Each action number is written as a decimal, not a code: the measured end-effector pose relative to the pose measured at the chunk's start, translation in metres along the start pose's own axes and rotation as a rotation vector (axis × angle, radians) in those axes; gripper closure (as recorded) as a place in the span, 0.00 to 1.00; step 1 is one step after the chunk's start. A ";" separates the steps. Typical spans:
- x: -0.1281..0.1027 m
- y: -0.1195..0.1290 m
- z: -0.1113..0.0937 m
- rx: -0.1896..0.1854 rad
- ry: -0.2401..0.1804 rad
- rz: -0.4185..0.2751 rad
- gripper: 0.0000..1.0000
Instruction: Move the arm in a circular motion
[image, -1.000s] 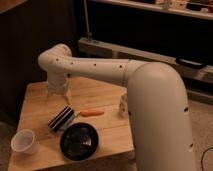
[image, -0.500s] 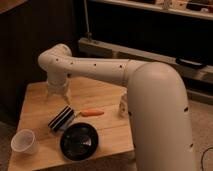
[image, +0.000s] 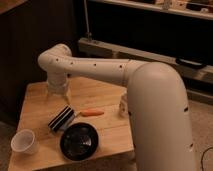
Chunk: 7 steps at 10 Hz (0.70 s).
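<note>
I judged the arm (image: 100, 70) mid-circle, with the end effector (image: 58, 93) over the table's (image: 32, 102) ten o'clock. It was partly open. The next move needed a smooth curving sweep.

Table (image: 112, 131): cup (image: 25, 141), bowl (image: 79, 141), carrot (image: 92, 113); end effector (image: 59, 94) above.

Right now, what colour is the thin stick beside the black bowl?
The stick is orange, camera view; the gripper hangs over the table.
</note>
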 end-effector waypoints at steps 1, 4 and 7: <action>0.000 0.000 0.000 0.000 0.000 0.000 0.34; 0.010 0.004 -0.002 0.005 0.000 -0.009 0.34; 0.049 0.038 -0.012 0.010 0.011 0.012 0.34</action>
